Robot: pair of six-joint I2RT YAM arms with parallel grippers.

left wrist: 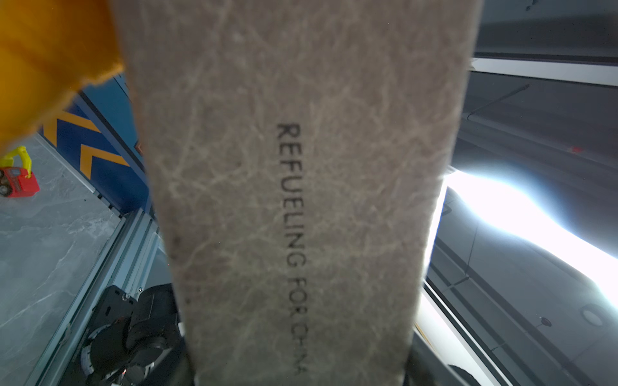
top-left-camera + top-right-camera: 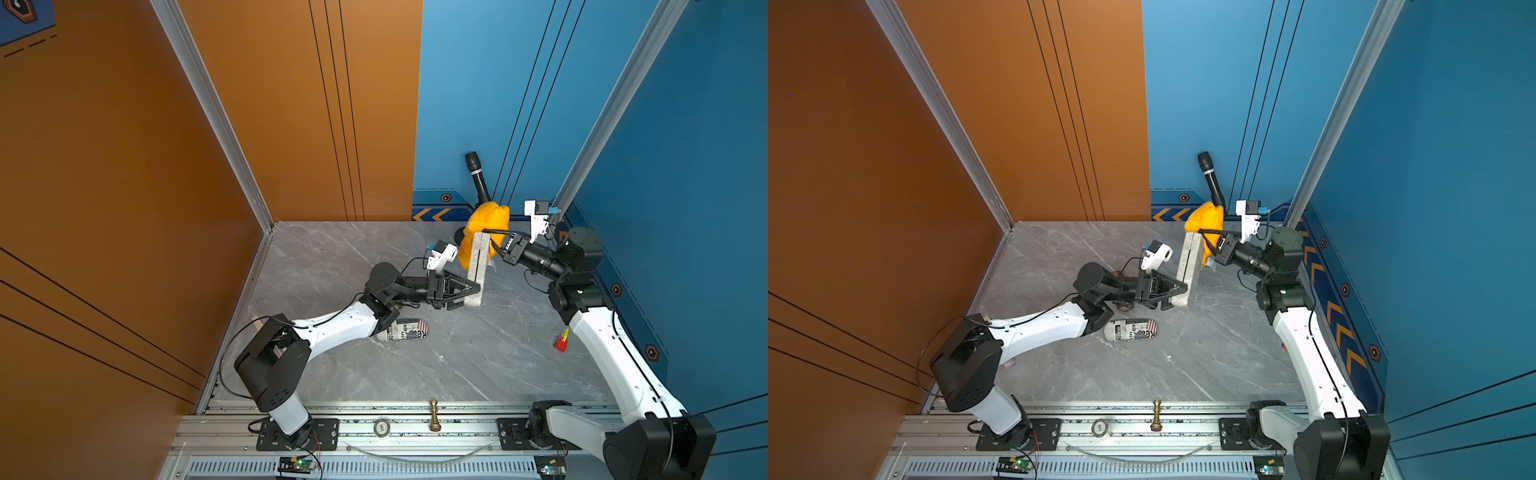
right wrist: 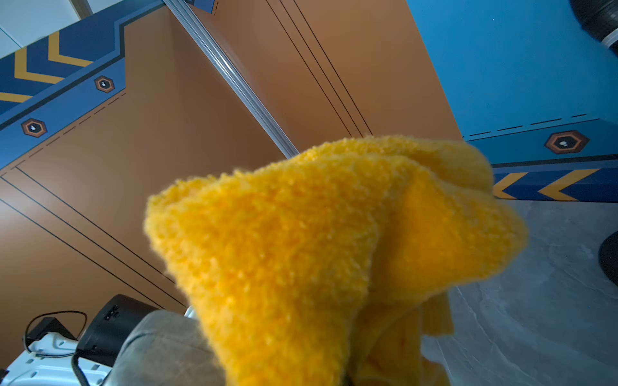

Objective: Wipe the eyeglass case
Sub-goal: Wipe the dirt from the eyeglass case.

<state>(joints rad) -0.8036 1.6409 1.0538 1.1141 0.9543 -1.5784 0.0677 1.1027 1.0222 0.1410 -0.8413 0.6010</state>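
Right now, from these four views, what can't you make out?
- Both top views: the upper end of the eyeglass case covers part of the cloth, hiding contact there.
- Right wrist view: cloth fills its lower middle; the right gripper doesn't show.
- Left wrist view: the case's lettering blurs out at its last word.
- Both top views: the left arm covers one end of the patterned case.

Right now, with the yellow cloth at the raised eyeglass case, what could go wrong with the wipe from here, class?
The left gripper grips the eyeglass case only at its lower end; the cloth's push near the top could lever it loose.
The cloth is bunched in the right gripper, so a finger might scrape the case.
The microphone stands close behind; a long stroke may knock it.
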